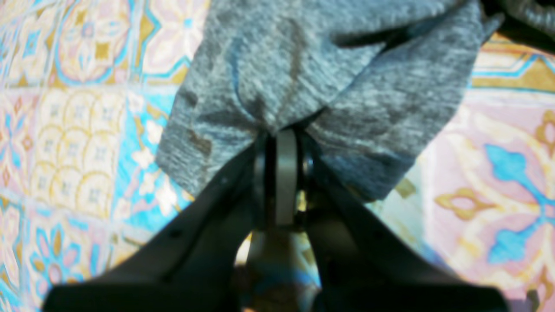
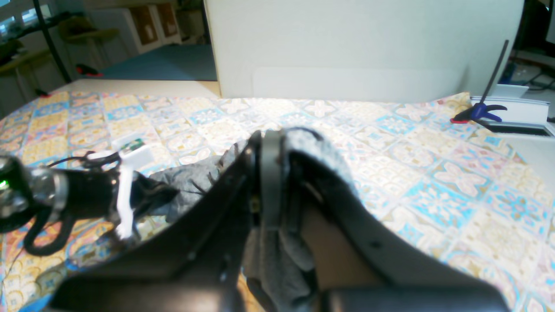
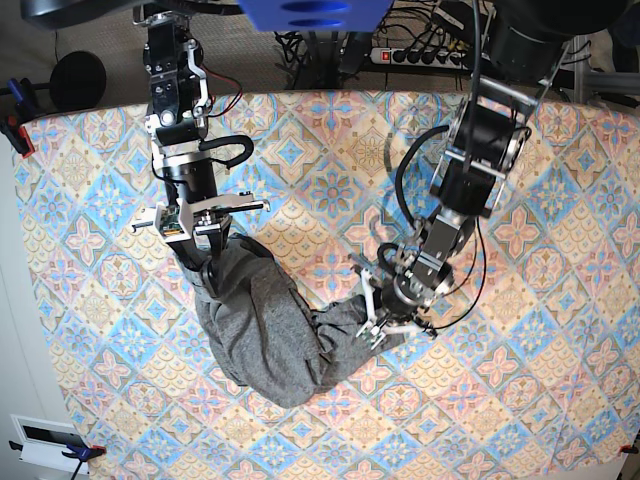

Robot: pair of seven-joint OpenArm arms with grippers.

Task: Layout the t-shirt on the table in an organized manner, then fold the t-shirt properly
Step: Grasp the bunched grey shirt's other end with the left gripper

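the t-shirt [image 3: 262, 335] hangs bunched in dark-grey folds from the raised right end effector down to the tabletop [image 3: 520, 400], left of centre in the base view, not yet spread. the left end effector [image 1: 284, 130] is clamped on a cuff-like edge (fabric fans out either side of the closed tips), while the right end effector [image 2: 271, 138] is pinched shut on cloth at the shirt's other end. gripping opposite ends likely lets the arms pull it flat.
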